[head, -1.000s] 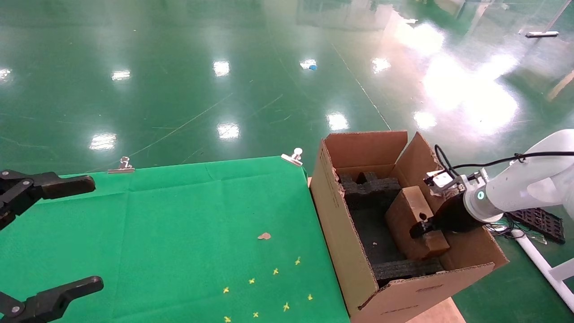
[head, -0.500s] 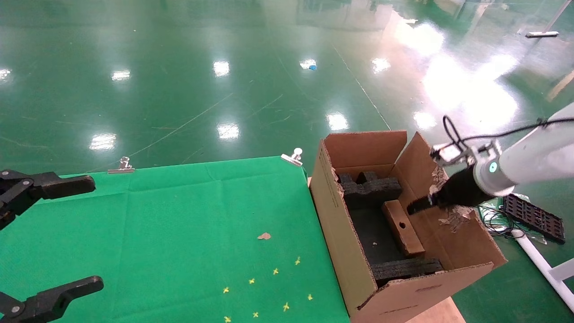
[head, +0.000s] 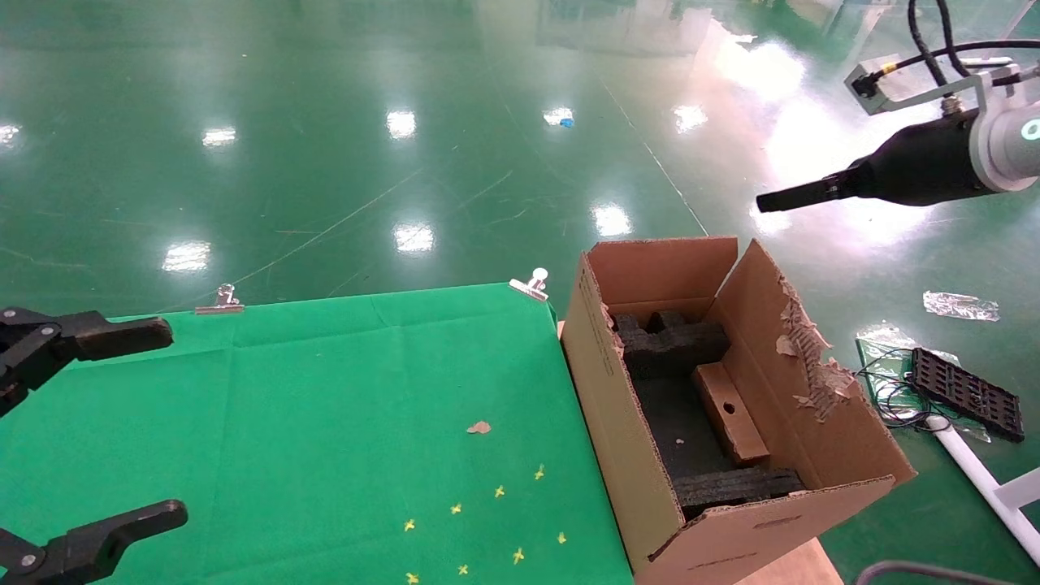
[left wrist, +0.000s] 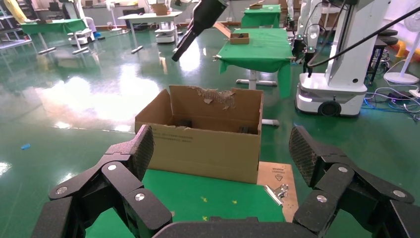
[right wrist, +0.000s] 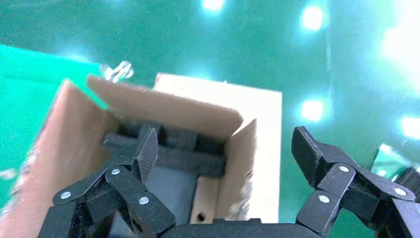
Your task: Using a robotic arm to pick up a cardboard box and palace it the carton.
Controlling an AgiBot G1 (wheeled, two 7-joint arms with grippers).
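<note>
From my station I see the cardboard box [head: 730, 413], a small flat brown thing with a glossy skin and a round hole in its upturned narrow face, standing on edge inside the carton [head: 642, 455]; it leans against the carton's right wall, with one black foam block [head: 670, 345] at its far end and another [head: 735, 486] across its near end; in the right wrist view the same box [right wrist: 204, 206] shows below the camera with its hole facing up. The carton is large, corrugated, its flaps upright, the right flap [head: 800, 357] torn and ragged along its top edge; it sits just off the right edge of the green-covered desk [head: 284, 422], touching it or nearly so. The right gripper [right wrist: 225, 148] on the robotic arm [head: 926, 162] hangs high above the carton's far right corner, well clear of it, its fingers [right wrist: 143, 148] spread wide and holding nothing; the box lies apart from it, down in the carton. The left gripper [left wrist: 223, 148] is parked over the desk's left edge, jaws also wide apart and empty, facing the carton [left wrist: 203, 144] across the cloth; small yellow marks [head: 487, 528] dot the cloth near the front edge.
</note>
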